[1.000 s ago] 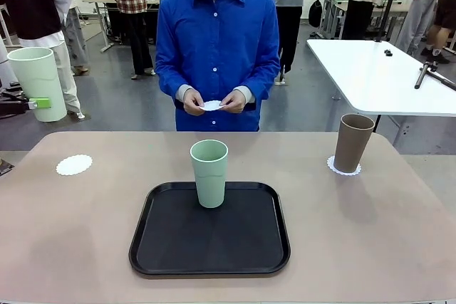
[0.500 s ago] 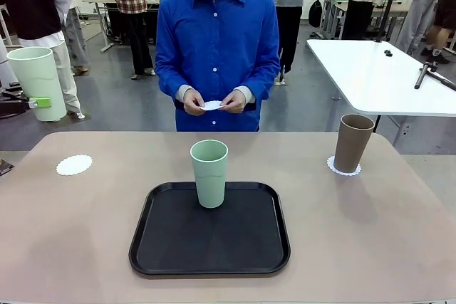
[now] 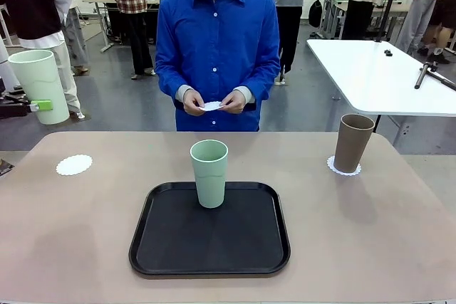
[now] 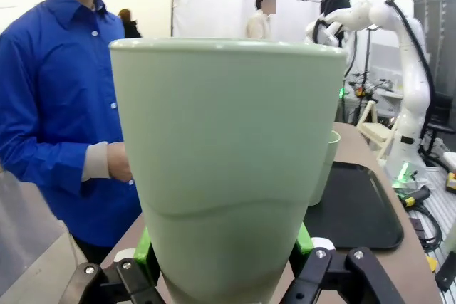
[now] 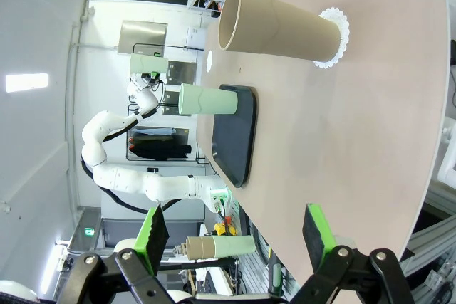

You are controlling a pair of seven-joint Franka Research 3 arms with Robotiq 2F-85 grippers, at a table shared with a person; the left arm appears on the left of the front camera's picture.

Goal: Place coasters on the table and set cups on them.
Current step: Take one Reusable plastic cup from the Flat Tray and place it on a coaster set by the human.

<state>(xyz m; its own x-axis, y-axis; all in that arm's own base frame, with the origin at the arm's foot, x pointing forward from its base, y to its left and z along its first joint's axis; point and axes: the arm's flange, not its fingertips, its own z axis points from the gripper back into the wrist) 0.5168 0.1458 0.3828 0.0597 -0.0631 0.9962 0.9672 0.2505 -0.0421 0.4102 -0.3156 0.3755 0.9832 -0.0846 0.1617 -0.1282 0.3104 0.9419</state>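
**Left cup on its way to its coaster.** My left pincer (image 4: 224, 248) is clenched on a pale green cup (image 3: 37, 83), carrying it upright in the air at the left end of the tabletop (image 3: 370, 240). Its green pads (image 4: 302, 237) press the cup's lower wall from either side.

The step in hand, as I read it, is setting this cup on the bare left coaster (image 3: 74, 164), a lacy white paper round lying flat near the left edge. The next move calls for bringing the cup over that coaster, then lowering it centred before letting go. The paper looks thin and could shift if the base drags.

At far right a brown cup (image 3: 353, 142) already stands on its own coaster (image 3: 344, 168). A second green cup (image 3: 209, 173) waits on the far part of the black tray (image 3: 209, 247) in the middle, with no coaster laid for it — the person (image 3: 217, 40) across the tabletop holds a third coaster (image 3: 212, 105). My right pincer (image 5: 235, 236) hangs released and empty near the tabletop's right side.
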